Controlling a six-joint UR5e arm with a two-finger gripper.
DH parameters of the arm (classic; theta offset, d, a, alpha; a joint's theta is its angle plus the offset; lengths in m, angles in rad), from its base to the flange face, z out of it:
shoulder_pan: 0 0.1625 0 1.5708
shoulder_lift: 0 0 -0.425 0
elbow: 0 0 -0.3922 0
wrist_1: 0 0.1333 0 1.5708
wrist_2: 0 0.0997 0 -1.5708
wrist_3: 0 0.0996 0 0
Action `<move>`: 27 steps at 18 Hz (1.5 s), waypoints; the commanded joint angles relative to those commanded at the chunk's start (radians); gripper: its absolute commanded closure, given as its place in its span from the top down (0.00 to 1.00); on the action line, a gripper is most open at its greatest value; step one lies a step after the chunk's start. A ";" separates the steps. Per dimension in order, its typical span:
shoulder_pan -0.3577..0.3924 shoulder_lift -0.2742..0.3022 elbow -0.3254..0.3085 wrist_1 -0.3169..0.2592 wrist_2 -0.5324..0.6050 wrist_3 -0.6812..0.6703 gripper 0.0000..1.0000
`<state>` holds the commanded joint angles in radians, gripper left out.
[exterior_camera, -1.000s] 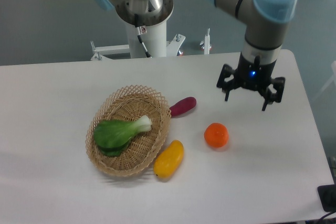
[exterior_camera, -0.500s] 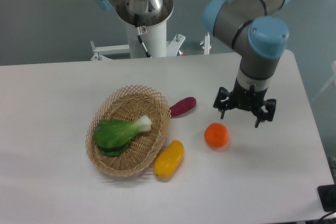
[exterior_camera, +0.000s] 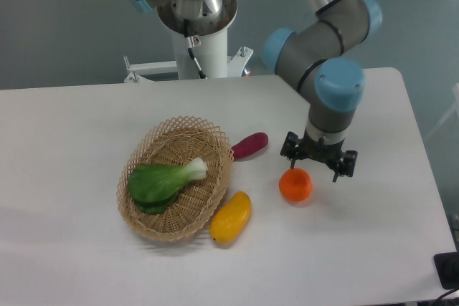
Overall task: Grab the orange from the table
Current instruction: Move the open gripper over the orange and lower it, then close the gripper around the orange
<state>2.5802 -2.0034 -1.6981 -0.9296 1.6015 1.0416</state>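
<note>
Hovering right above the orange (exterior_camera: 295, 185), the gripper (exterior_camera: 318, 158) has its fingers spread wide apart and isn't grasping anything. The orange sits on the white table (exterior_camera: 373, 249), just below and a bit to the left of the space between the fingers, with its top edge looking really close to the left fingertip, though contact can't be told. Off to the left there's a purple vegetable (exterior_camera: 249, 145), a yellow fruit (exterior_camera: 231, 217), and a wicker basket (exterior_camera: 209, 196) with a leafy green (exterior_camera: 163, 180) inside.

One orange (exterior_camera: 295, 185), one basket (exterior_camera: 176, 177), three other produce items.
</note>
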 joint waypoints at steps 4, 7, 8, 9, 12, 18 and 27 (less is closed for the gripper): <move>-0.002 -0.008 -0.011 0.006 0.000 0.006 1.00; -0.009 -0.023 -0.015 0.012 -0.002 0.006 1.00; -0.011 -0.020 -0.023 0.017 -0.003 0.006 1.00; -0.011 -0.023 -0.026 0.029 -0.003 0.006 1.00; -0.012 -0.029 -0.034 0.048 -0.005 0.006 1.00; -0.012 -0.046 -0.034 0.051 -0.002 0.002 1.00; -0.023 -0.058 -0.052 0.095 0.003 0.000 1.00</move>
<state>2.5571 -2.0617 -1.7502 -0.8345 1.6045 1.0416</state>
